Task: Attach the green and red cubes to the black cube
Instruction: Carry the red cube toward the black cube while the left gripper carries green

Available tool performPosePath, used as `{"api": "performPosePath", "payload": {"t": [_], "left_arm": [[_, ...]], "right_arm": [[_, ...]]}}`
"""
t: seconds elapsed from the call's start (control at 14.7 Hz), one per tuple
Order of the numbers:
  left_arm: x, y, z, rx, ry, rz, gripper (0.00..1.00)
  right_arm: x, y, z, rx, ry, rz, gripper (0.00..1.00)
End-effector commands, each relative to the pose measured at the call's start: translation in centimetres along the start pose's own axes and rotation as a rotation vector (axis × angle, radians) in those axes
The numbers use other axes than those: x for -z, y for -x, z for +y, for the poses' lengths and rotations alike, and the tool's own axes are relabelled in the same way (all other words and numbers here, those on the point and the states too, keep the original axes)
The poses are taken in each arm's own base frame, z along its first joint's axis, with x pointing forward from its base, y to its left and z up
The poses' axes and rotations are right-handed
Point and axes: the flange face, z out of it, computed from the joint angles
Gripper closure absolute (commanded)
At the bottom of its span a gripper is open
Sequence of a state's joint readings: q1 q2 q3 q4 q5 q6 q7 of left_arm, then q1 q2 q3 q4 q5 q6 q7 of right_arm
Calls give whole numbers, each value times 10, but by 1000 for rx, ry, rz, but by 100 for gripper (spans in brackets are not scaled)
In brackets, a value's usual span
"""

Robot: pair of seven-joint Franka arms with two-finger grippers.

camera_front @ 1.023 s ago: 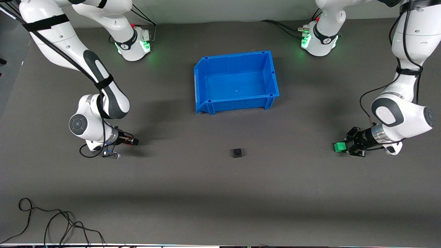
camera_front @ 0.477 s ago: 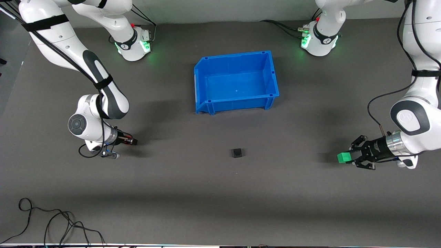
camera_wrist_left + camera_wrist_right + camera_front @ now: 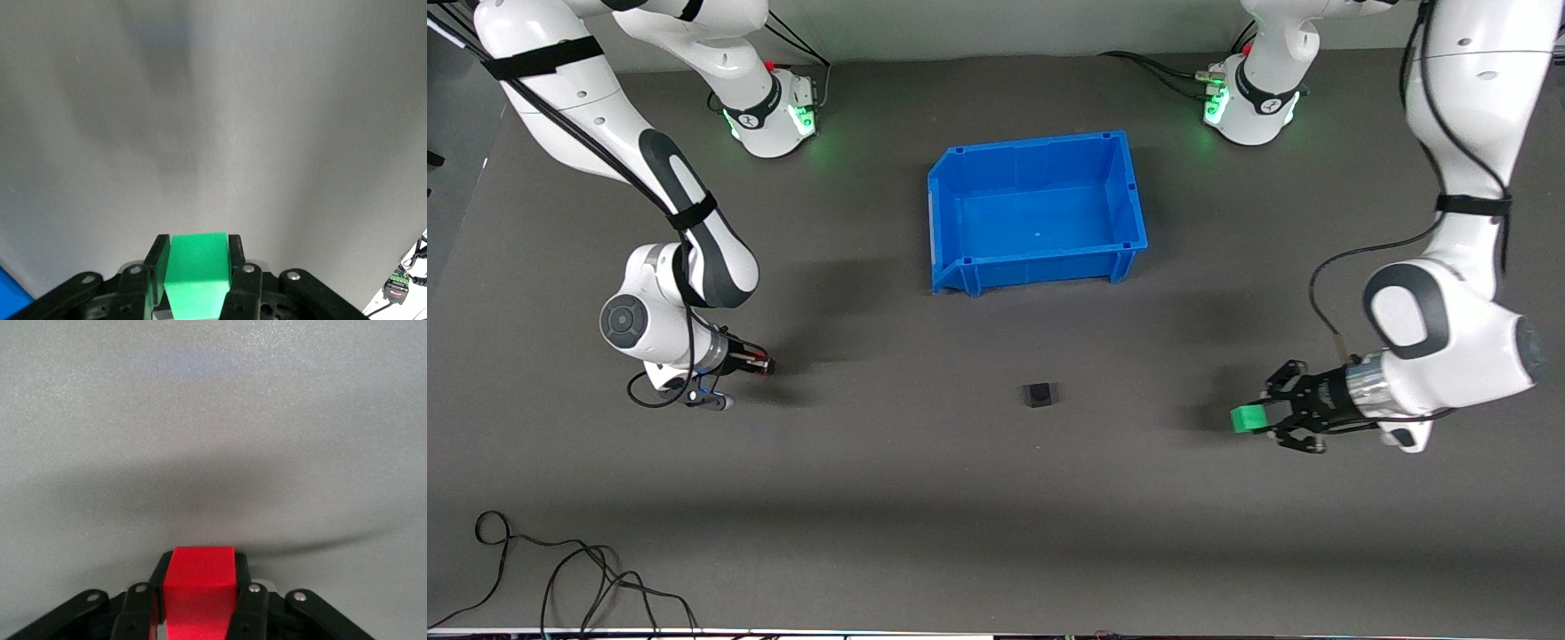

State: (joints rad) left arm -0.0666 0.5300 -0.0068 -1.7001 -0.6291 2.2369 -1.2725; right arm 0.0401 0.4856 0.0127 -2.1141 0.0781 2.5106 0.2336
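Note:
The black cube (image 3: 1039, 394) sits on the dark table, nearer the front camera than the blue bin. My left gripper (image 3: 1258, 418) is shut on the green cube (image 3: 1246, 418) and holds it above the table toward the left arm's end, its fingers pointing at the black cube. In the left wrist view the green cube (image 3: 197, 270) sits clamped in the gripper (image 3: 197, 252). My right gripper (image 3: 760, 364) is shut on the red cube (image 3: 761, 363), low over the table toward the right arm's end. In the right wrist view the red cube (image 3: 199, 590) fills the gripper (image 3: 200, 570).
An empty blue bin (image 3: 951, 222) stands mid-table, nearer the robot bases than the black cube. A loose black cable (image 3: 560, 569) lies at the table's front edge toward the right arm's end.
My left gripper has carried the green cube toward the black cube and slightly toward the front camera. The right gripper has barely shifted.

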Motion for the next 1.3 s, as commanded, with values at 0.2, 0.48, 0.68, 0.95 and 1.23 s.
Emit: {"api": "performPosePath", "payload": {"t": [0.2, 0.48, 0.68, 0.95, 1.23], "left_arm": [[-24, 35, 6, 37, 39, 33, 64], [-42, 53, 4, 45, 59, 43, 64], [-62, 68, 0, 49, 62, 52, 64], [-100, 95, -12, 45, 79, 70, 64], [-149, 124, -32, 25, 85, 92, 64]], "right_arm": [[22, -9, -28, -203, -32, 46, 100], [51, -16, -104, -506, -105, 93, 100], [43, -22, -170, -772, -160, 83, 100], [23, -28, -261, -1065, -231, 67, 100], [16, -35, -309, -1358, -310, 27, 100]]}}
